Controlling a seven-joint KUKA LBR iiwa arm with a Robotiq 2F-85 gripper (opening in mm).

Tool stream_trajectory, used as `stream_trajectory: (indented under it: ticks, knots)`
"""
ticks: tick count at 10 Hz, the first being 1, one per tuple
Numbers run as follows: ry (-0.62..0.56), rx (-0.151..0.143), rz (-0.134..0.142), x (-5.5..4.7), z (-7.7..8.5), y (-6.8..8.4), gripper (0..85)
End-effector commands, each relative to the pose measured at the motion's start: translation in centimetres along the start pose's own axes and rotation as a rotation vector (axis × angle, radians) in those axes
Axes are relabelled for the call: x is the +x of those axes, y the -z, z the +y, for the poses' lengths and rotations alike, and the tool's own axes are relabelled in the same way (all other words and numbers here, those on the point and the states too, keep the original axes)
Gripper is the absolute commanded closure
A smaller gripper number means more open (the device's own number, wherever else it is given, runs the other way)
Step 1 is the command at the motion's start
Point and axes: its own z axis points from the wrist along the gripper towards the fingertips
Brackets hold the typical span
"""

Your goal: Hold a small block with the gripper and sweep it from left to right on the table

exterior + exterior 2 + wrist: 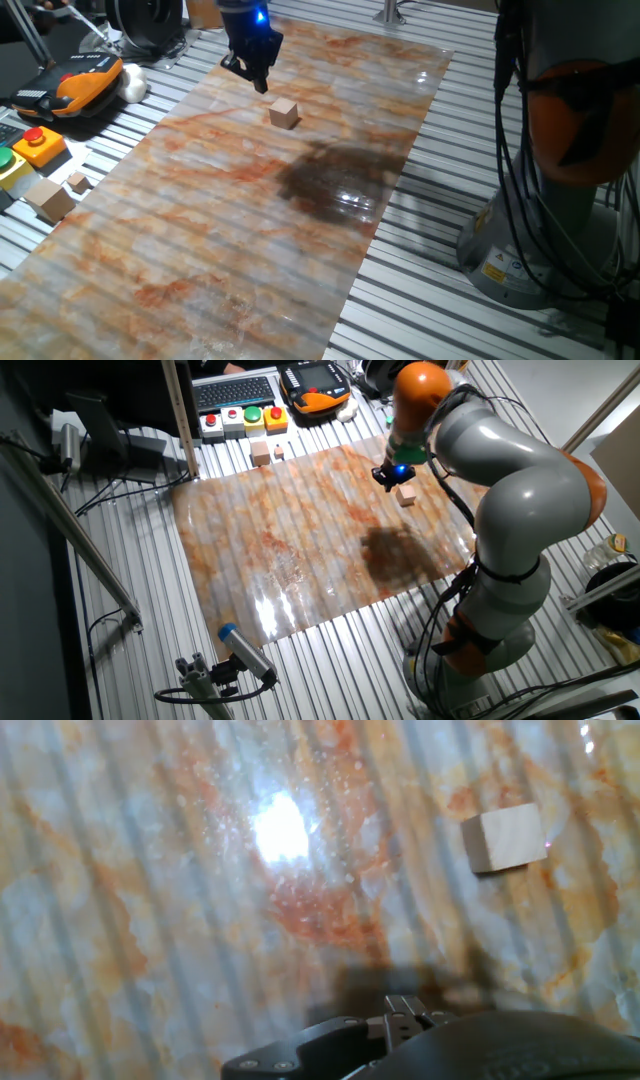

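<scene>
The block (284,113) lies free on the surface (200,220), at about four o'clock from the gripper (258,80) in one fixed view, so the approach is in hand: next the fingers, now shut, must open, centre over it, descend and close.

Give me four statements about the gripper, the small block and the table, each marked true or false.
1. The gripper holds the small block. False: the block lies free on the table, apart from the gripper.
2. The block rests on the marbled sheet. True.
3. The larger wooden block sits on the marbled sheet. False: it lies beside the sheet on the aluminium slats.
4. A blue light glows on the gripper. True.
</scene>
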Motion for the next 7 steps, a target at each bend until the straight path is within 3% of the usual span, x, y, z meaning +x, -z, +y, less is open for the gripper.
stream_trajectory:
  ticks: [1, 2, 4, 5, 6, 7]
  knots:
    - [-0.014, -0.006, -0.002, -0.01, 0.01, -0.01, 85.0]
    - [-0.033, -0.006, -0.009, -0.01, 0.01, -0.01, 85.0]
    - [-0.051, -0.049, -0.025, -0.01, 0.01, -0.01, 85.0]
    - [-0.045, -0.051, -0.007, -0.01, 0.01, -0.01, 85.0]
    - [-0.036, -0.035, -0.017, -0.01, 0.01, -0.01, 85.0]
    - [-0.047, -0.043, -0.020, -0.01, 0.01, -0.01, 85.0]
